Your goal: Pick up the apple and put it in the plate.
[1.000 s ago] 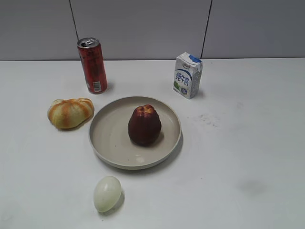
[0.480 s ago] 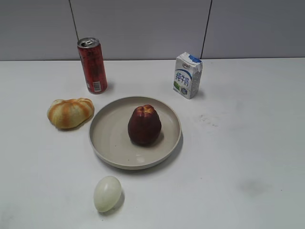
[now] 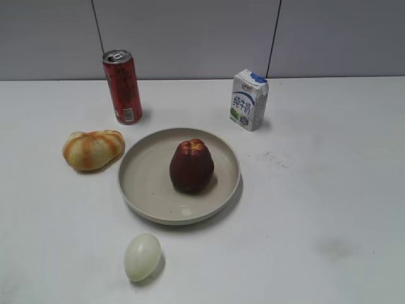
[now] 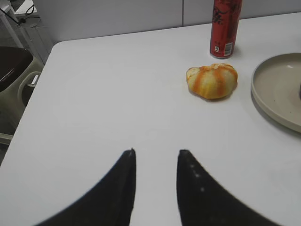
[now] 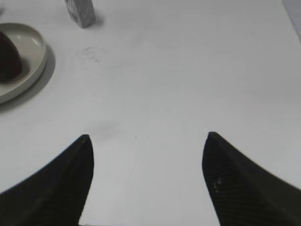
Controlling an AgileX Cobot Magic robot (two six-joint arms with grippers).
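We see the apple (image 3: 192, 166) sitting upright inside the plate (image 3: 144, 187), a little right of its middle, with its lobed top and yellowish patch facing up. Neither arm appears in the exterior view. In the left wrist view, our left gripper (image 4: 156, 151) hovers over bare white table (image 4: 103, 94) with its dark fingers only narrowly parted and nothing between them; the bread roll (image 4: 212, 81) and the red can (image 4: 225, 26) lie well ahead of it, the plate's rim at the right edge. In the right wrist view, our right gripper (image 5: 148, 136) has its fingers spread wide and empty above the table, with the plate and apple at the far left and the milk carton (image 5: 80, 12) beyond. An egg (image 3: 142, 256) lies just in front of the plate.
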